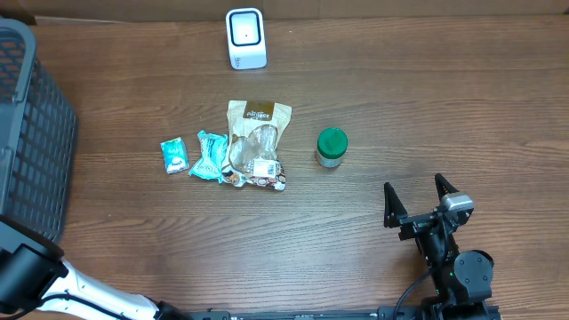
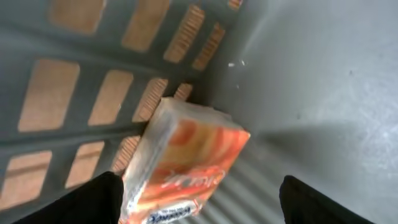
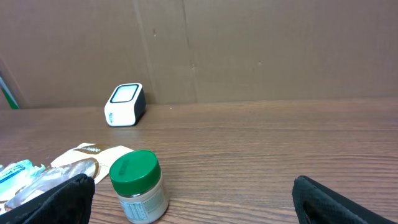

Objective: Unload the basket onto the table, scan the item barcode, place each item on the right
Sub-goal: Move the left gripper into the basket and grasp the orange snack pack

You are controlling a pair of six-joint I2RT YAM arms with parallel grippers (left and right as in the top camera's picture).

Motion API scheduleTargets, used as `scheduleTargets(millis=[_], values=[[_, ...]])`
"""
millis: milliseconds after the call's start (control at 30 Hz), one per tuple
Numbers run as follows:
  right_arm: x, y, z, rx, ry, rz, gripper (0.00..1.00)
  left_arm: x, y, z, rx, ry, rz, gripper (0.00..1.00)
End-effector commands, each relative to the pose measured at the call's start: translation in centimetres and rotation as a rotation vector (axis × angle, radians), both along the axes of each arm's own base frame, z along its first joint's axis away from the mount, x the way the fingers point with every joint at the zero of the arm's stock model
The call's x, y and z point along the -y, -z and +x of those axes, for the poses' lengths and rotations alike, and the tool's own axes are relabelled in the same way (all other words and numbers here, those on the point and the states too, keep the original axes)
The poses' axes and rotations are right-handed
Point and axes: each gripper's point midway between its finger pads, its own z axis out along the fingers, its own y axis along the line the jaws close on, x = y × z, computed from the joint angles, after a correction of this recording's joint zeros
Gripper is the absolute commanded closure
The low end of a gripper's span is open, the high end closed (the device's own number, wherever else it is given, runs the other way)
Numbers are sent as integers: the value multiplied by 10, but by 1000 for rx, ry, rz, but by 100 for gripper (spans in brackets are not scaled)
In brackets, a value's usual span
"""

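Scanner [image 1: 245, 37]: upright at the table's far edge.
Left gripper [image 2: 199, 183]: inside the basket [image 1: 40, 133], well left of the scanner; fingers apart, gripping nothing.
Orange packet [image 2: 186, 168]: in the basket by its slotted wall, between those fingers.
Right gripper [image 1: 413, 185]: well right of the scanner, nearer the front edge; fingers wide apart, empty.
Jar [image 1: 332, 148], brown bag [image 1: 256, 142], teal packets [image 1: 211, 156]: on the table in front of the scanner.

The overhead camera looks straight down on the whole table [image 1: 444, 107] from high up. The left wrist camera is inside the basket [image 1: 36, 133] at 9 o'clock, very close to its wall. The right wrist camera sits low at 5 o'clock, facing 12. It shares the scanner [image 1: 245, 38] and jar [image 1: 332, 147] with overhead.
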Motion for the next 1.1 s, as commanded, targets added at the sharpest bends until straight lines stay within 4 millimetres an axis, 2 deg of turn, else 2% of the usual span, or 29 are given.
scheduleTargets(millis=[0,267,400,633,833,1067], values=[[-1,2,0,1,-7,6,0,-4,3,2,-25,60,11,22],[-1,2,0,1,-7,6,0,-12,3,1,-23,80,48,27],[-1,2,0,1,-7,6,0,-13,11,-3,-19,73,51,27],[-1,2,0,1,-7,6,0,-6,31,-5,3,86,26,32],[-1,2,0,1,-7,6,0,-5,34,-5,7,86,26,43],[-1,2,0,1,-7,6,0,21,57,4,96,117,-88,52]])
